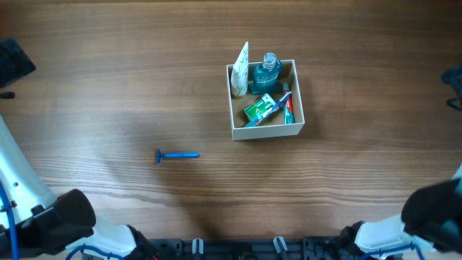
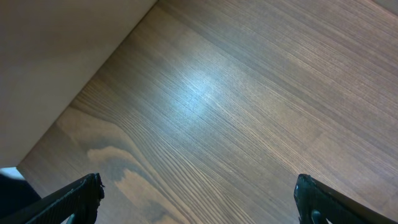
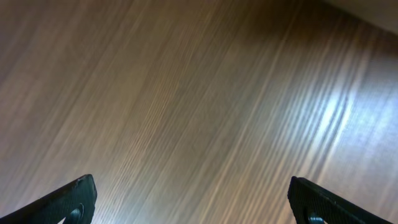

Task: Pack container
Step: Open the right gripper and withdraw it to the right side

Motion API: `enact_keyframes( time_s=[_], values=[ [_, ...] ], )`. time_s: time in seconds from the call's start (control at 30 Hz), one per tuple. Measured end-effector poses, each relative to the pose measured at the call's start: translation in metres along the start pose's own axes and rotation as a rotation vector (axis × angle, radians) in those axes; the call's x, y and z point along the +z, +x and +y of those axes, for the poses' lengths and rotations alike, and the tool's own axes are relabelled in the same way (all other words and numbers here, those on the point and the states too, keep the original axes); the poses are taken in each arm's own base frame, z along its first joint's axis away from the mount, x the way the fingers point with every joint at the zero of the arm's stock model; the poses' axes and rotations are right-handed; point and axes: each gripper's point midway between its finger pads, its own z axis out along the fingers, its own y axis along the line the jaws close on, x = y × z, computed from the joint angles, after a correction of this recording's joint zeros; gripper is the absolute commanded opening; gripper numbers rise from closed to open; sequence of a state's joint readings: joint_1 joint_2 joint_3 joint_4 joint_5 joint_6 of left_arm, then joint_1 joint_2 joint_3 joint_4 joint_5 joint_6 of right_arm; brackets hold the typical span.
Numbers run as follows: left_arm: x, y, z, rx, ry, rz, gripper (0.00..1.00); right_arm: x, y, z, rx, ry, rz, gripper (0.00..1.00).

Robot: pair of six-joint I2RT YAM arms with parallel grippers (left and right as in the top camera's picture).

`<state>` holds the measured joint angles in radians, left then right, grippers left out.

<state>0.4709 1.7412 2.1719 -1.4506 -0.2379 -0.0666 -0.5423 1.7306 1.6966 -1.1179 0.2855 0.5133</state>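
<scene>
Five items sit in the container [image 1: 268, 131], which stands right of centre, toward the far half of the table [image 1: 108, 87]: a white-and-teal tube [image 1: 241, 68] propped upright in the far-left corner, a teal bottle [image 1: 268, 72] upright at the far wall, a green pack [image 1: 259, 108] lying flat mid-box, a blue toothbrush, and a toothpaste tube [image 1: 288, 107] along the right wall. Container looks like thin card: prob. light, walls flexible. If moved, pinch one wall at the rim and keep level, since upright items may tip. A blue razor [image 1: 177, 155] lies near-left of it, well apart; prob. light, stiff, slippery, so take across handle mid-length. Left gripper [image 2: 199, 202] and right gripper [image 3: 199, 199]: jaws wide, nothing between, over bare wood.
</scene>
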Motion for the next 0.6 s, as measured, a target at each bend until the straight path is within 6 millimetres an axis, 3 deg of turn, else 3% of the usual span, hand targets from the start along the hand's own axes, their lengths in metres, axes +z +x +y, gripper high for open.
enact_keyframes(
  time_s=[0.2, 0.33, 0.6],
  values=[
    [0.000, 0.000, 0.000, 0.000, 0.000, 0.000, 1.00, 0.054, 0.009, 0.013, -0.028, 0.040, 0.073, 1.00],
    [0.000, 0.000, 0.000, 0.000, 0.000, 0.000, 1.00, 0.078, 0.012, 0.020, -0.034, 0.051, 0.093, 1.00],
    [0.000, 0.000, 0.000, 0.000, 0.000, 0.000, 1.00, 0.085, -0.006, 0.032, -0.013, 0.009, 0.018, 1.00]
  ],
)
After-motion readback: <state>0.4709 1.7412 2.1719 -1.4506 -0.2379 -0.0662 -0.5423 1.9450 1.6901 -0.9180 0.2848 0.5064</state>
